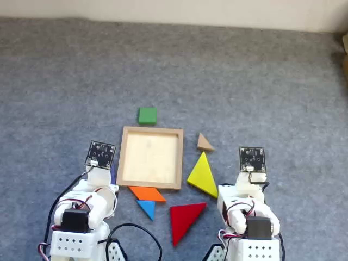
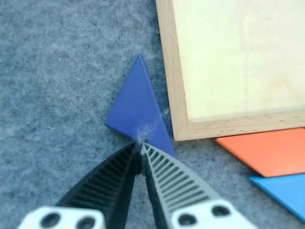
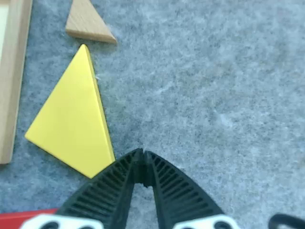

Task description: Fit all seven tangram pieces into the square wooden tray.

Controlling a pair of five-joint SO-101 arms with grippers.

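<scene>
The square wooden tray (image 1: 123,157) lies empty in the middle of the grey carpet. Around it lie a green square (image 1: 147,115), a tan small triangle (image 1: 205,142), a yellow triangle (image 1: 203,175), an orange parallelogram (image 1: 147,193), a light blue small triangle (image 1: 147,208) and a red triangle (image 1: 184,219). A dark blue triangle (image 2: 137,109) rests against the tray's outer rim (image 2: 167,71). My left gripper (image 2: 139,149) is shut, its tips at that triangle's edge. My right gripper (image 3: 142,156) is shut over bare carpet beside the yellow triangle (image 3: 71,119).
Both arm bases stand at the near edge, the left arm (image 1: 81,212) and the right arm (image 1: 250,217). Open carpet stretches beyond the tray and to both sides. A wall runs along the far edge.
</scene>
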